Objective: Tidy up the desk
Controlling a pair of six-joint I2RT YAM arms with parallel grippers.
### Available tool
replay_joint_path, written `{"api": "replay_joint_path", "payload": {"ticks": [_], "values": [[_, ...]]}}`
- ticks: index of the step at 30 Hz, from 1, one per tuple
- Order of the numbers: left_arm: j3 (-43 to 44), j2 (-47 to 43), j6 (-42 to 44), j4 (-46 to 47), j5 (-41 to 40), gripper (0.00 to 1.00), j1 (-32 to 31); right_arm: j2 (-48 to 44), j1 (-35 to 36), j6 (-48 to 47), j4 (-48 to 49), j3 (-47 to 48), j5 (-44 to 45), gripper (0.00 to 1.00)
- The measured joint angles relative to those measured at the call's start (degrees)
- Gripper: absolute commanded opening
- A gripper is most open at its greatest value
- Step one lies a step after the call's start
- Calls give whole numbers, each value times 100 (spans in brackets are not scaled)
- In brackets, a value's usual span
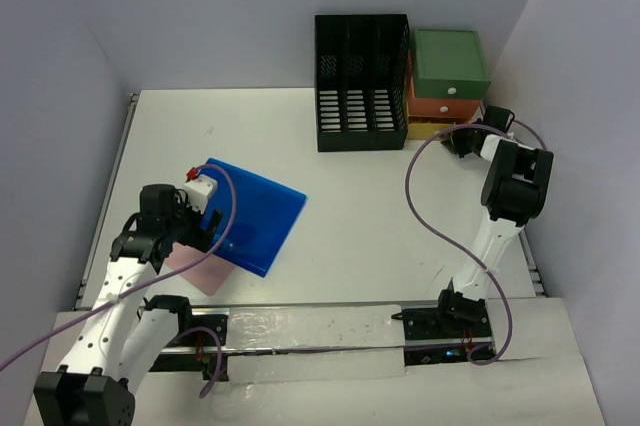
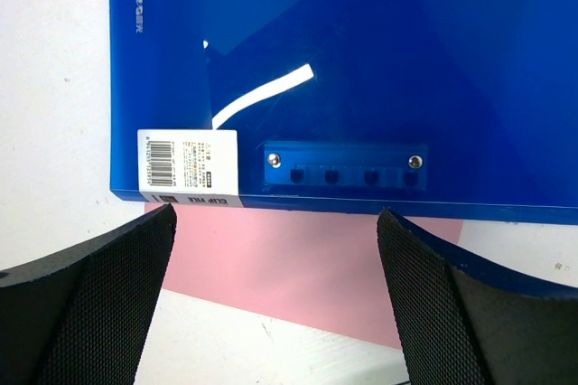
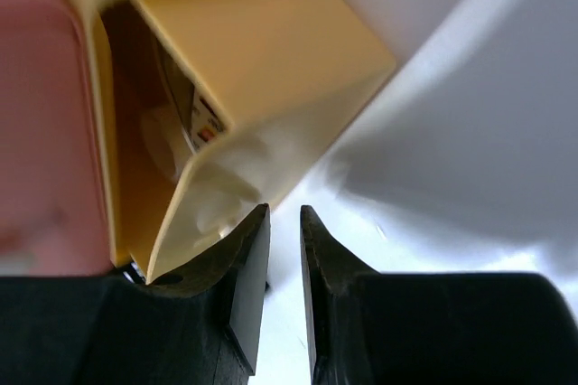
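The desk (image 1: 380, 226) is a wide white tabletop. A blue clip file (image 1: 250, 216) lies flat on its left part, over a pink sheet (image 1: 205, 268). My left gripper (image 1: 205, 233) hangs at the file's near edge, open wide. In the left wrist view the left gripper (image 2: 275, 218) frames the pink sheet (image 2: 289, 258), just short of the blue file (image 2: 361, 60). At the back right my right gripper (image 1: 462, 136) is by the yellow drawer (image 1: 430, 129). In the right wrist view the right gripper (image 3: 284, 211) shows a narrow empty gap, its left finger against the pulled-out yellow drawer (image 3: 253, 42).
A black slotted file rack (image 1: 360, 81) stands at the back. Beside it is the drawer unit with a green top (image 1: 450, 61) and an orange drawer (image 1: 440, 106). A small labelled item lies inside the yellow drawer. A metal rail (image 1: 300, 331) runs along the near edge.
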Motion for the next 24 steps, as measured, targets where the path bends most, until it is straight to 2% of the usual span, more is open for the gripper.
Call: {"api": "replay_joint_path", "payload": {"ticks": [6, 15, 24], "values": [[0, 179, -12, 20, -57, 99, 4, 395, 22, 371, 216, 233, -86, 28], [0, 298, -15, 24, -114, 99, 13, 436, 39, 697, 680, 236, -78, 30], [0, 302, -21, 29, -126, 99, 13, 617, 46, 840, 689, 421, -94, 31]]}}
